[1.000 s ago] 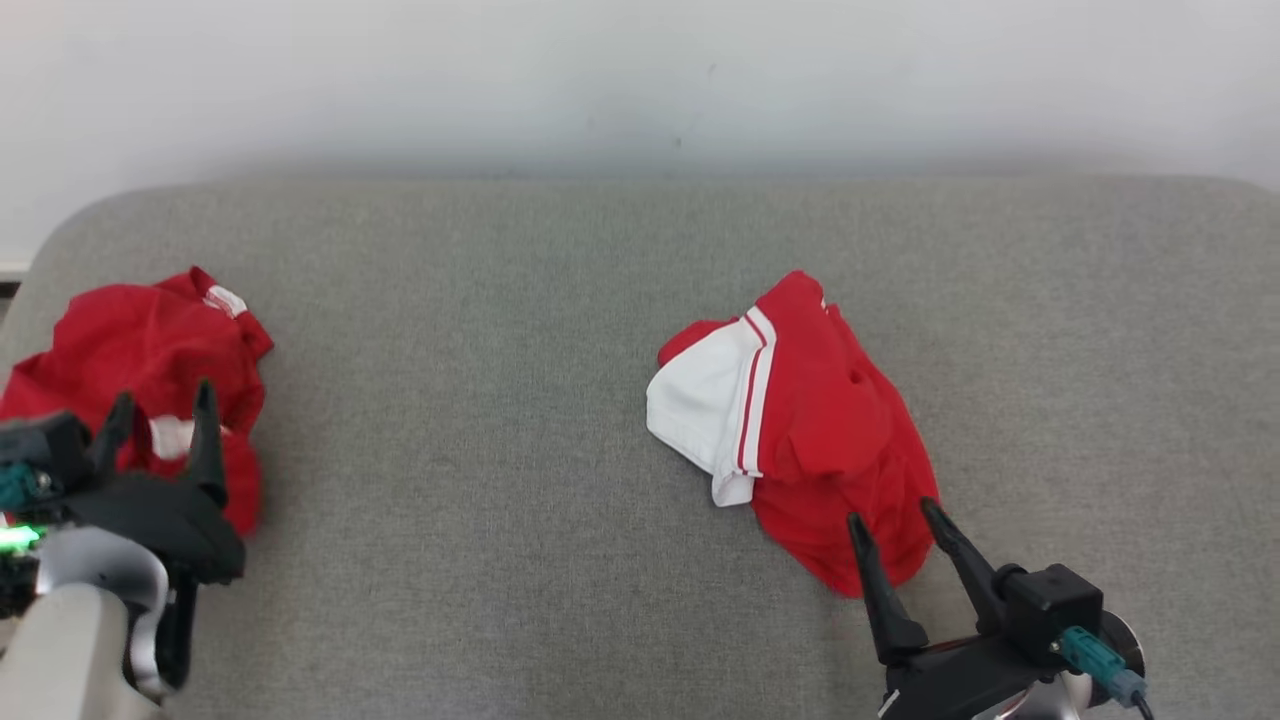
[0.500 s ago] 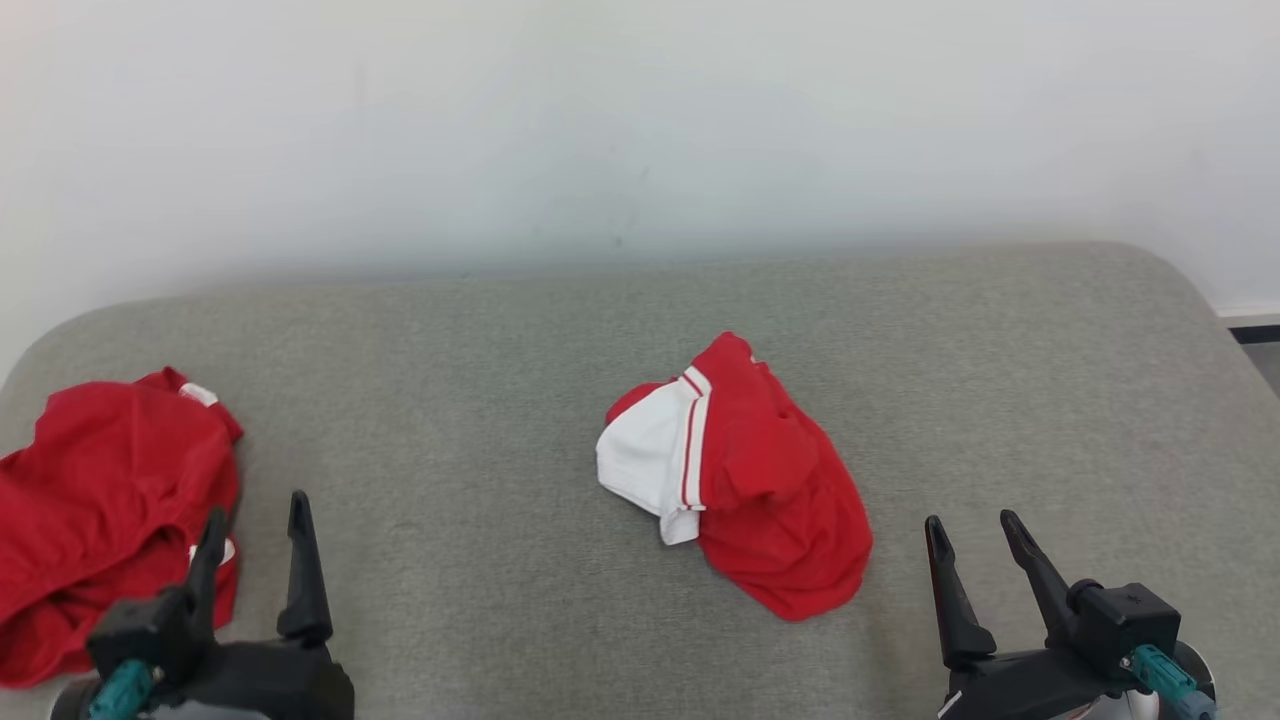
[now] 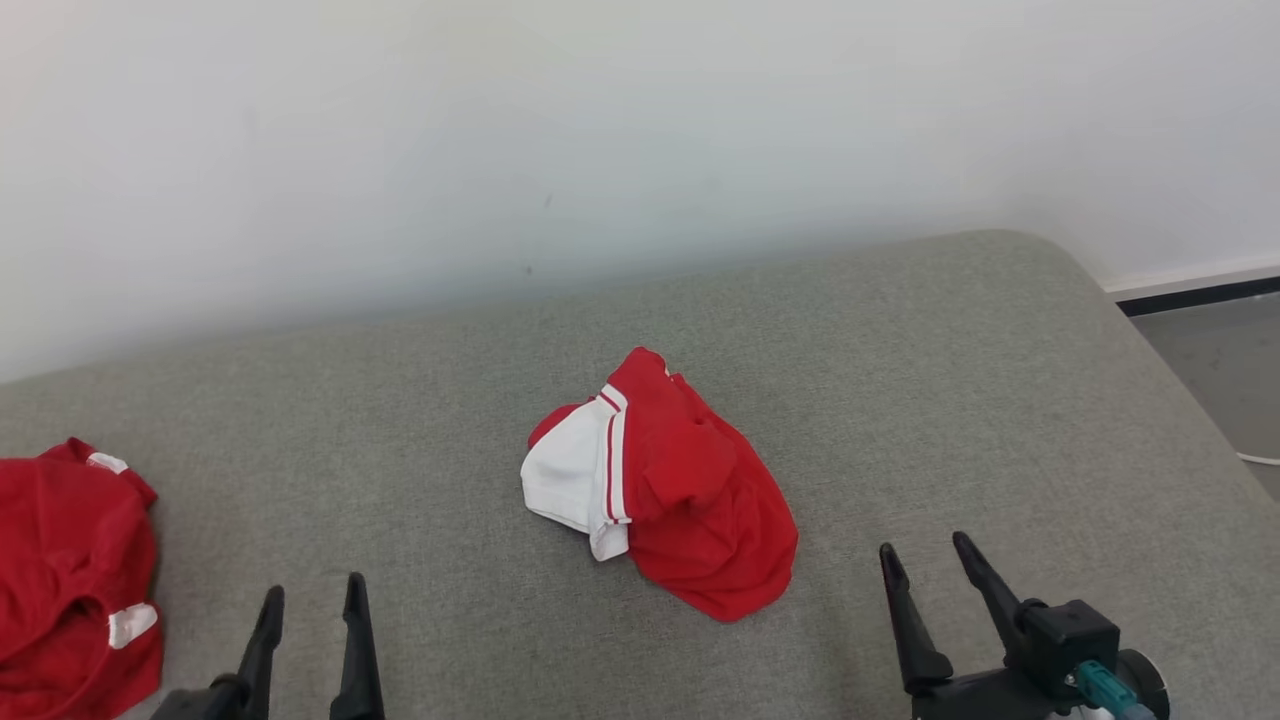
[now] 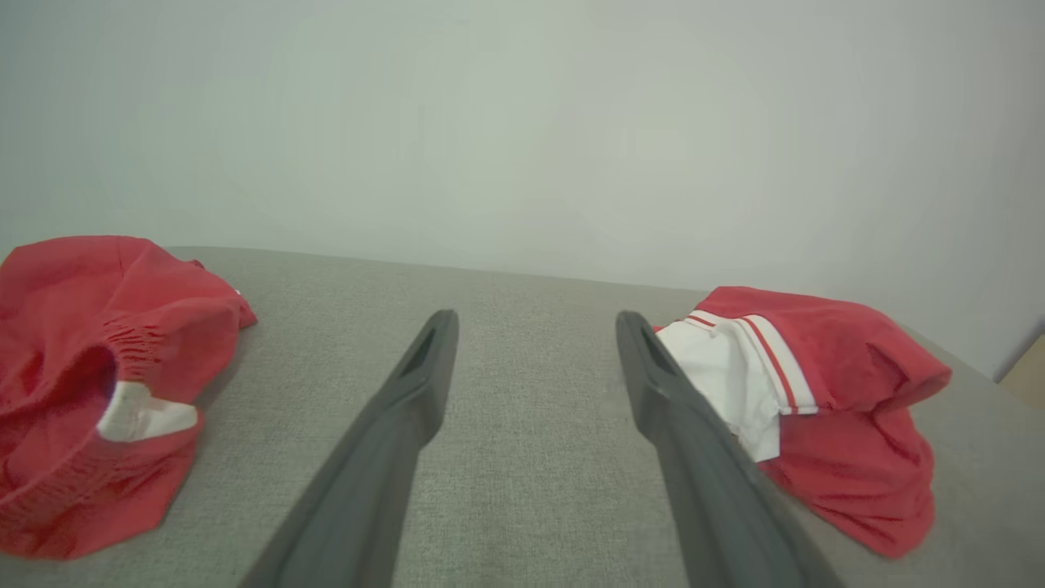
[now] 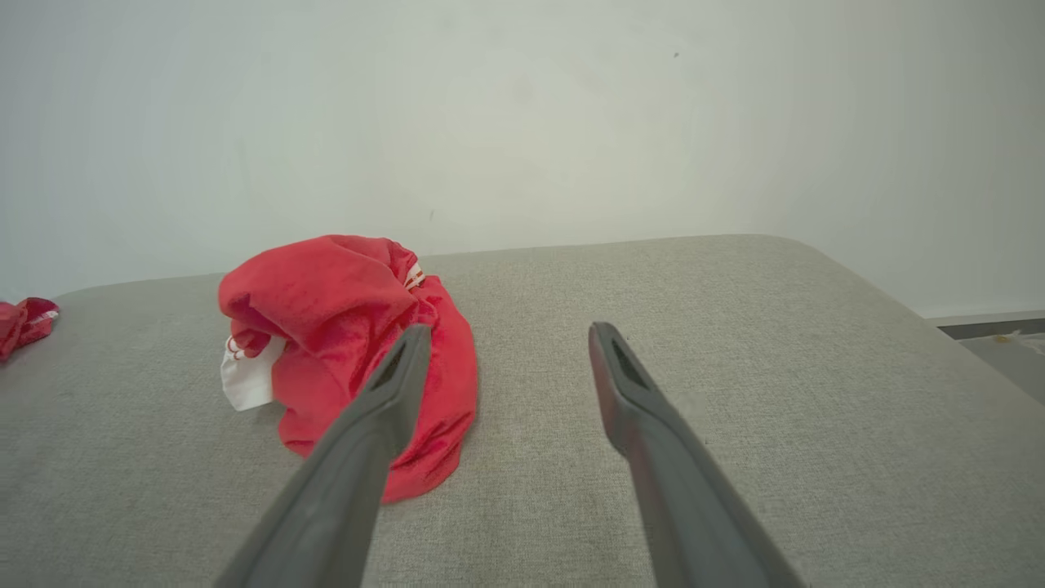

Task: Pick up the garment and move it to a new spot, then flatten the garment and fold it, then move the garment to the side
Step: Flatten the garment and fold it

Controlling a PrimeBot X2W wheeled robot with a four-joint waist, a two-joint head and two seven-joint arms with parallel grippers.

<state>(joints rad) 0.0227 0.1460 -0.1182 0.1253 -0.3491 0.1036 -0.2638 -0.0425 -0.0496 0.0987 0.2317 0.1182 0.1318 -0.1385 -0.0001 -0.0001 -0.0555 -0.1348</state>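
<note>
1. Garment (image 3: pixel 660 480), red with a white panel, lies crumpled near the middle of the grey cushion (image 3: pixel 1000 380), its long axis running far-left to near-right.
2. The right end effector (image 3: pixel 922 545) is nearer; the heap sits ahead and to its left.
3. The left end effector (image 3: pixel 312 585) has it ahead and to the right.
4. Both hover low, fingers spread, empty, pointing forward.
</note>
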